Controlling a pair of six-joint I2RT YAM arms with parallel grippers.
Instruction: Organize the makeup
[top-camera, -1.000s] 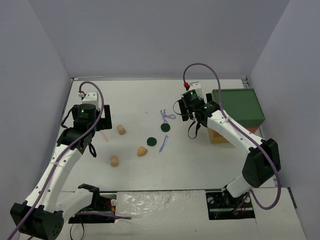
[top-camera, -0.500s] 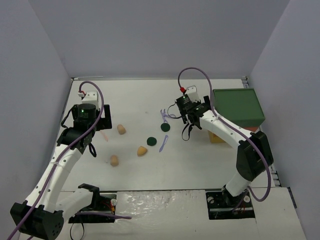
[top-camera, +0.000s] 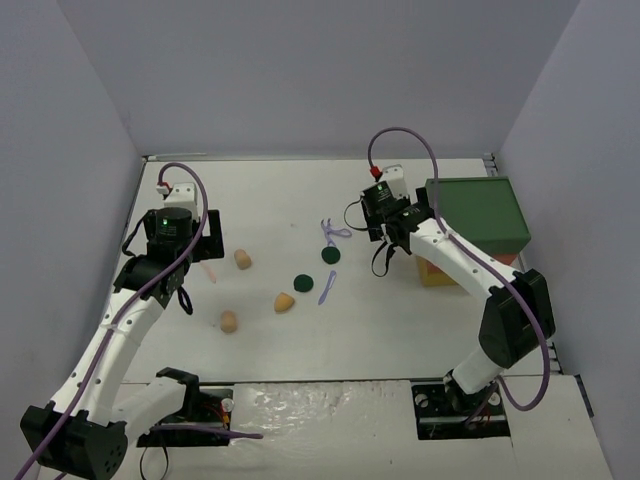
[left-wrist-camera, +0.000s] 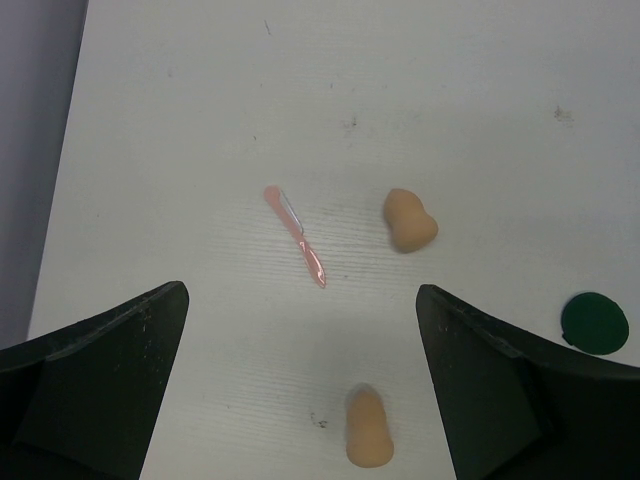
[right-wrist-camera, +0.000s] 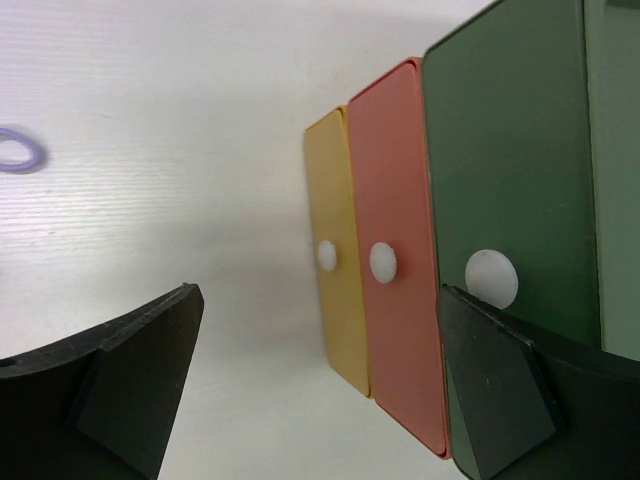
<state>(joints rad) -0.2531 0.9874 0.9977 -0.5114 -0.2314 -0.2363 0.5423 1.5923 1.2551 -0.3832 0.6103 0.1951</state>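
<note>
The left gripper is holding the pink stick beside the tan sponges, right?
No. The left gripper is open and empty; the pink stick lies on the table beside the tan sponges, as the left wrist view shows.

No text, label, brand, number or sign can be read on anything in these views.

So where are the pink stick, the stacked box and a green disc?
pink stick (left-wrist-camera: 296, 236), left wrist view, middle of its shaft.
stacked box (top-camera: 478, 210), top view, on its green lid.
green disc (top-camera: 303, 282), top view, centre of the nearer one.
</note>
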